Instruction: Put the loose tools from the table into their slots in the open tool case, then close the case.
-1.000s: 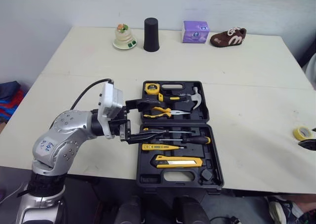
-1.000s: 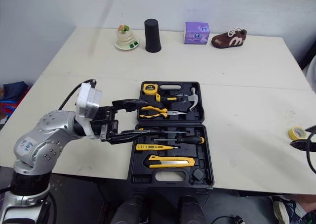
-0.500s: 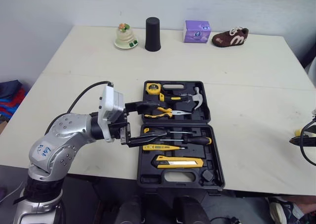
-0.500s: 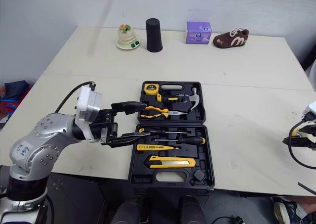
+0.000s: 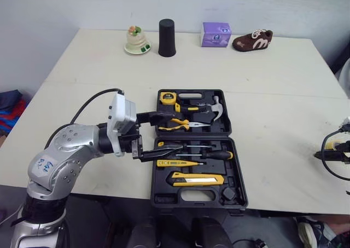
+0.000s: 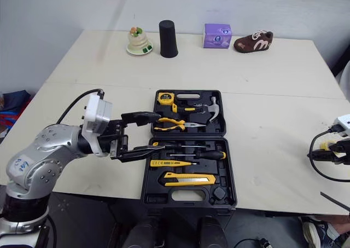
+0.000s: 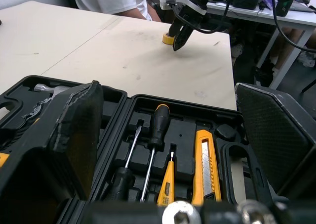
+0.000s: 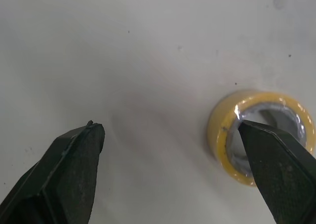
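**Item 1, nearest.** Tool case point(image 5: 239, 177), lying open and flat on the table point(image 5: 273, 84). In its front half we count a yellow utility knife point(image 5: 198, 178), a yellow tester screwdriver point(image 5: 174, 163) and two black-handled screwdrivers point(image 5: 216, 155), each seated in its recess.

**Item 2.** Left gripper point(image 5: 164, 132), at the case's left edge. Its two fingers are spread wide and hold nothing. One reaches over the rear half and the other over the front half.

**Item 3.** Yellow tape roll point(image 8: 220, 135), lying flat on the bare table well to the right of the case. We see no other loose item near it.

**Item 4.** Right gripper point(image 8: 168, 126), poised over the roll with fingers wide apart. One fingertip is over the roll's hollow and the other is over bare table beside it. It grips nothing, and we cannot tell whether it touches the roll.

**Item 5.** Rear half of the case: pliers point(image 5: 183, 125), hammer point(image 5: 216, 110) and tape measure point(image 5: 168, 98), all stowed.

**Item 6, farthest.** Along the table's far edge are a small ornament point(image 5: 136, 41), a black cup point(image 5: 167, 38), a purple box point(image 5: 215, 34) and a brown shoe point(image 5: 252, 42). We do not count these as tools.

**Status.** We judge the stowing almost done. The roll has yet to be gripped, carried across and placed, though we cannot tell which recess takes it. The case then remains to be closed.
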`<state>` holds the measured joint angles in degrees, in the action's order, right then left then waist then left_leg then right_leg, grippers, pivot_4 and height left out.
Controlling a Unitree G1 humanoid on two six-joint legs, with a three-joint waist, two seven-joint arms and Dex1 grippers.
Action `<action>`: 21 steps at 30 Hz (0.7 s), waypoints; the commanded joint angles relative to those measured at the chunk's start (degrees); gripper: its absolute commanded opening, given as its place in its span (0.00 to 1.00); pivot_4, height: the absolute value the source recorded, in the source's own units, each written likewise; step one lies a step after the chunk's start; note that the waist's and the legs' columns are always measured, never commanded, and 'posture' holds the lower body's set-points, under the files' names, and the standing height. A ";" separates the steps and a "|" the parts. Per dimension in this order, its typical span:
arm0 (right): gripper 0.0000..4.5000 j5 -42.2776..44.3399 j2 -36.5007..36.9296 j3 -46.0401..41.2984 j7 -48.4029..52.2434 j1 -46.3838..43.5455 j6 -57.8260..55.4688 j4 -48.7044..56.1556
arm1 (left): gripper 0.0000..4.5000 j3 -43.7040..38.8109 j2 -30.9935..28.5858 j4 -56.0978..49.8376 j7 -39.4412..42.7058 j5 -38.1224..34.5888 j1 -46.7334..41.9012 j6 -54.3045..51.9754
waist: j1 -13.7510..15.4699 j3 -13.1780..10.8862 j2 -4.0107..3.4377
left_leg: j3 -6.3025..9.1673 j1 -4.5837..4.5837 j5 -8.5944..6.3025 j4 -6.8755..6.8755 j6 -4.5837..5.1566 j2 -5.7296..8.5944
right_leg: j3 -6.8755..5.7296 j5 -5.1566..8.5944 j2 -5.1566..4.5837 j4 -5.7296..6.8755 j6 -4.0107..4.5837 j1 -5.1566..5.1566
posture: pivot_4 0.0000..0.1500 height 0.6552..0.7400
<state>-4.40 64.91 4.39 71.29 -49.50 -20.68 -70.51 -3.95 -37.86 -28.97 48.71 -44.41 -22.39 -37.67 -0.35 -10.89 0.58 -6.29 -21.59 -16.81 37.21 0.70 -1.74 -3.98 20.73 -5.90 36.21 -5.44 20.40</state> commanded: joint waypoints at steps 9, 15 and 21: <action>0.30 -3.94 -0.47 0.76 -3.86 -2.87 -0.03 -1.98 | 1.00 -1.50 -0.95 -2.59 -1.31 -1.29 -1.46 0.20 | 0.05 0.00 0.00 | -0.04 0.00 -0.01 0.01 -0.02 0.00 | 0.06 0.00 0.02 0.02 0.00 0.03 | 1.00 0.93; 0.01 -2.07 1.33 0.48 6.66 -2.77 6.95 3.50 | 1.00 -0.03 0.24 -1.08 0.19 -0.96 -2.47 1.55 | 0.05 0.00 0.00 | -0.07 0.00 -0.01 0.01 -0.03 -0.01 | 0.11 0.00 0.05 0.07 0.00 0.06 | 1.00 0.93; 0.01 7.38 5.98 0.27 20.81 5.92 7.54 28.89 | 1.00 1.84 1.19 2.32 3.52 0.28 -3.71 3.15 | 0.11 -0.07 -0.11 | -0.20 0.03 -0.06 0.02 -0.10 -0.11 | 0.28 0.00 0.22 0.24 0.00 0.19 | 1.00 0.93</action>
<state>-2.01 68.18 5.67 87.83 -45.88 -11.78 -50.49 -2.21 -36.70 -27.11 50.83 -44.67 -25.50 -36.10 -0.24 -10.96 0.46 -6.48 -21.55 -16.88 37.24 0.59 -1.88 -3.71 20.74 -5.67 36.47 -5.44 20.59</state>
